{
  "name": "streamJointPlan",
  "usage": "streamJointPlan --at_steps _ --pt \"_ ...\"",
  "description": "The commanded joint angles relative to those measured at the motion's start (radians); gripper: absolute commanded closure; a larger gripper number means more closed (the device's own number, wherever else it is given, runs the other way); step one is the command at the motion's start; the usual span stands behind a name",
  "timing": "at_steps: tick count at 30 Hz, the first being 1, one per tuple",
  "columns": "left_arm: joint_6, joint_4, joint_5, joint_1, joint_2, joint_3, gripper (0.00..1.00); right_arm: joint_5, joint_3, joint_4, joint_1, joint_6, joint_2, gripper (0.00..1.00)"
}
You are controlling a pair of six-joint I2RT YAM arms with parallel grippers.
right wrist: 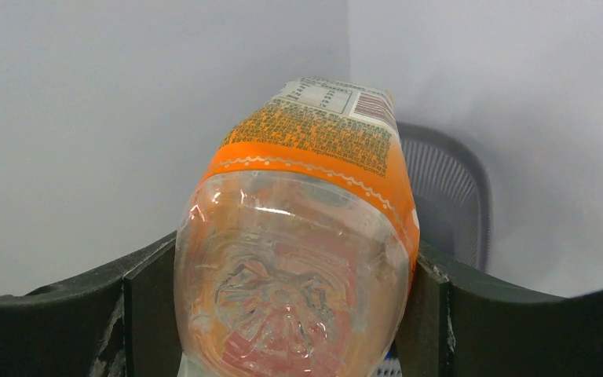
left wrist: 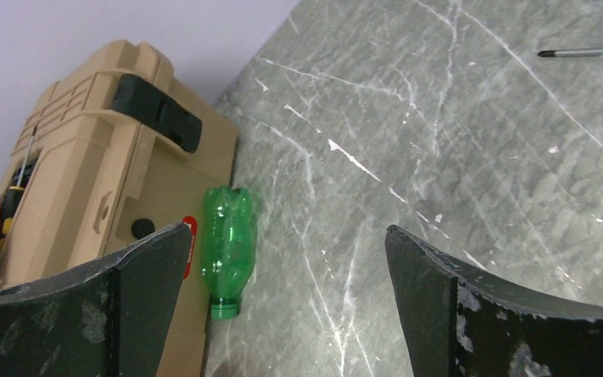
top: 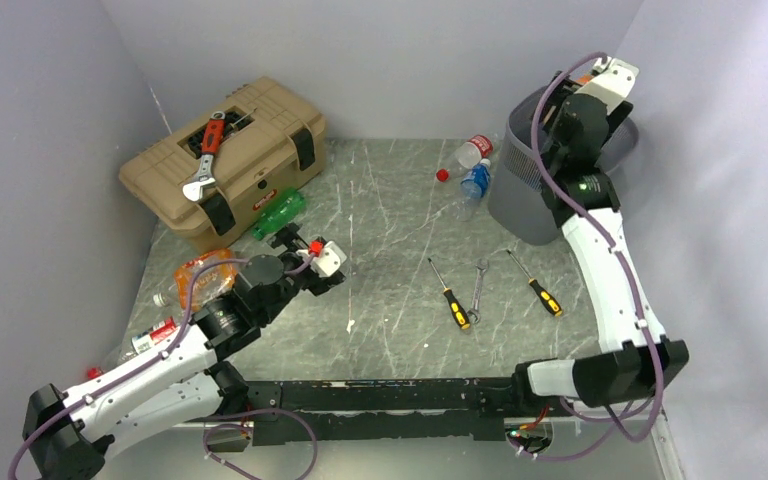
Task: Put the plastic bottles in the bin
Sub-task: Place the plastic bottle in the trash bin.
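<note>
My right gripper [right wrist: 286, 275] is shut on a clear bottle with an orange label [right wrist: 306, 204], holding it by its base above the grey mesh bin [right wrist: 449, 196]. From above, that gripper [top: 590, 92] hangs over the bin [top: 516, 200] at the back right. A green bottle [left wrist: 228, 247] lies against the tan toolbox. My left gripper [left wrist: 286, 314] stands open just in front of it, with nothing between its fingers. In the top view the green bottle [top: 278, 212] lies just beyond the left gripper [top: 290, 240]. Two more bottles [top: 473, 165] lie left of the bin. Others [top: 200, 275] lie by the left arm.
The tan toolbox [top: 230, 150] sits at the back left with a red-handled wrench [top: 207, 158] on its lid. Two screwdrivers [top: 450, 298] [top: 536, 286] and a spanner [top: 477, 292] lie mid-table. A red cap [top: 442, 174] lies near the bin.
</note>
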Motion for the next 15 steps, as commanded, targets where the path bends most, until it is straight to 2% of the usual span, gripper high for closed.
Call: streamJointPlan --at_steps 1,7,11,15 --pt "-0.040 0.061 -0.080 0.009 -0.009 0.017 0.01 -0.126 0.011 0.081 -0.133 0.148 0.035 0.68" --pt "-0.069 0.062 -0.069 0.031 0.017 0.026 0.00 -0.266 0.023 0.056 -0.268 0.261 0.113 0.67" --pt "-0.069 0.062 -0.049 0.033 0.021 0.026 0.01 -0.334 0.019 0.058 -0.312 0.323 0.152 0.65" --pt "-0.055 0.079 -0.020 0.037 0.017 0.009 0.01 -0.372 0.033 0.040 -0.324 0.367 0.200 0.55"
